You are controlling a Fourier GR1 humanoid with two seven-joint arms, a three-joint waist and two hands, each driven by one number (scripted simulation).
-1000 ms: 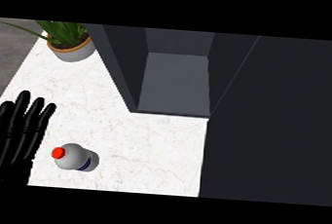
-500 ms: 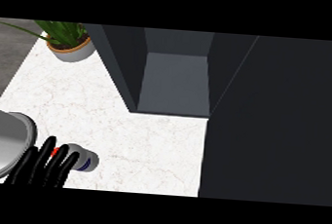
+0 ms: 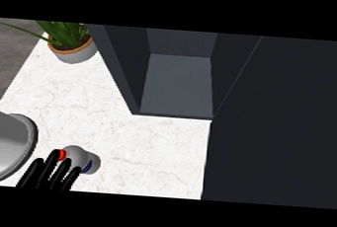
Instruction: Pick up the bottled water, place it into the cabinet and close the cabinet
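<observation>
left hand: black fingers draped over the bottle, curling on it | red-capped white water bottle: standing on white marble worktop, well left of open dark cabinet

A single head view looks steeply down onto the white surface, the open cabinet ahead and a potted plant at far left.
</observation>
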